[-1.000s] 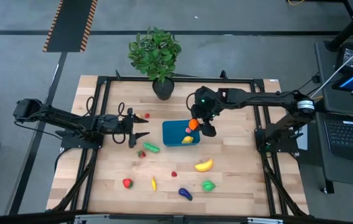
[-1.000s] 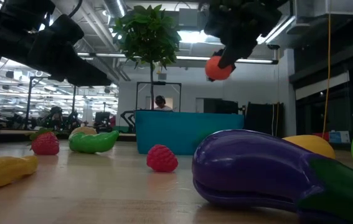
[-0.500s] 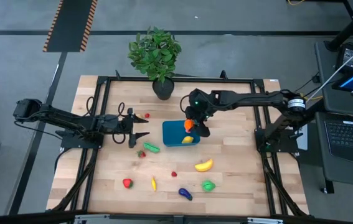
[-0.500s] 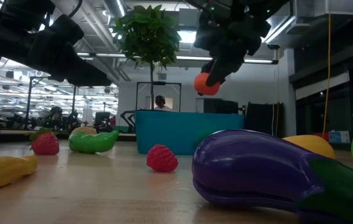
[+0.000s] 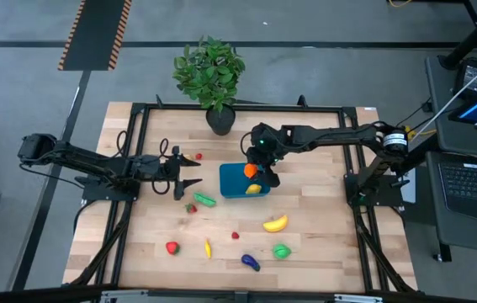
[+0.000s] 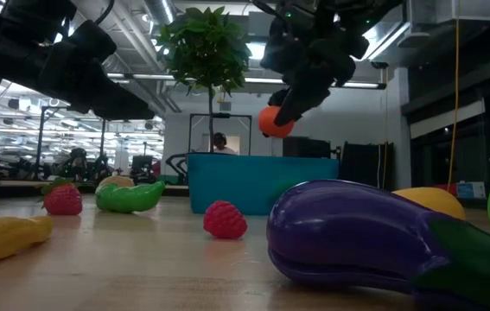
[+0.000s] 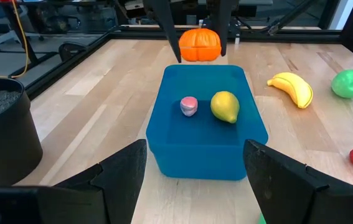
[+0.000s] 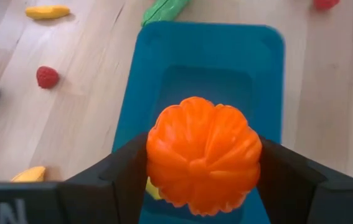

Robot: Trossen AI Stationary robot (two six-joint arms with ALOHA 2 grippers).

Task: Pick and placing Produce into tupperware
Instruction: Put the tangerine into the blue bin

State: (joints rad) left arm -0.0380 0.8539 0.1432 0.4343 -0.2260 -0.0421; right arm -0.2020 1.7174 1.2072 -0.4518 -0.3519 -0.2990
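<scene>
The teal tupperware stands mid-table with a yellow lemon and a small pink piece inside. My right gripper hangs over it, shut on an orange ribbed pumpkin-like toy, which also shows in the low view above the container's rim. My left gripper waits open left of the tupperware, its fingers level and pointing at the container. More produce lies loose on the table's near half. My right gripper pinches the orange toy between its two fingers, one on each opposite side. The fingers slant down from the table's far right. The toy hangs clear above the tupperware's inside.
Loose on the table lie a green pod, strawberry, raspberry, banana, green piece, eggplant, yellow piece and red piece. A potted plant stands at the far edge.
My right gripper has carried the orange toy down and toward the table's left, from above the tupperware's right rim to above its inside, and has rolled slightly. It stays shut on the toy.
</scene>
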